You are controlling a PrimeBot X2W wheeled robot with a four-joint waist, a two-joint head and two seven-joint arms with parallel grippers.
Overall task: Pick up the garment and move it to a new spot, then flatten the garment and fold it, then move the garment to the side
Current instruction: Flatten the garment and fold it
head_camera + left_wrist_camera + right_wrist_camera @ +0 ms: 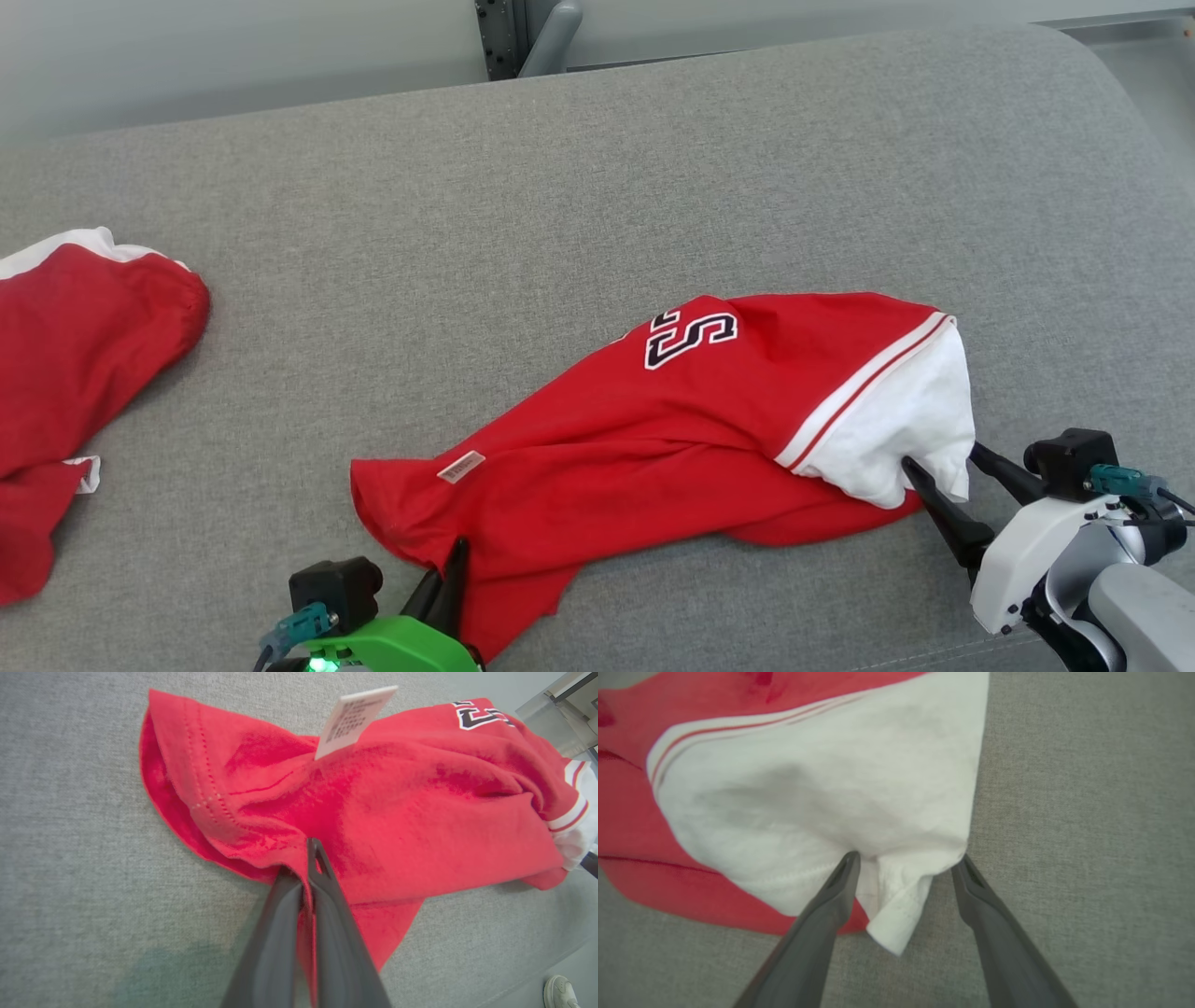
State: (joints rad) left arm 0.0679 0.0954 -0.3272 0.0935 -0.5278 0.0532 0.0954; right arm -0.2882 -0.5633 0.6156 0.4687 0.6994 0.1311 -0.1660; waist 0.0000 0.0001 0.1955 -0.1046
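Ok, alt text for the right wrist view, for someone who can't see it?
The right gripper stands open, its dark fingers either side of a hem corner on the white sleeve of the red garment. It lies on a grey fabric surface.

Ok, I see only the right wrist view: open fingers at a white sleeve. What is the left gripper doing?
Observer: The left gripper is shut on the red hem of the shirt.
Operator: Does anything else lie near it?
Observer: A second garment, red with white trim, lies far to the left, apart from the shirt.
Operator: Is there any marking on the shirt?
Observer: A white tag sticks up from the red part, in the left wrist view.
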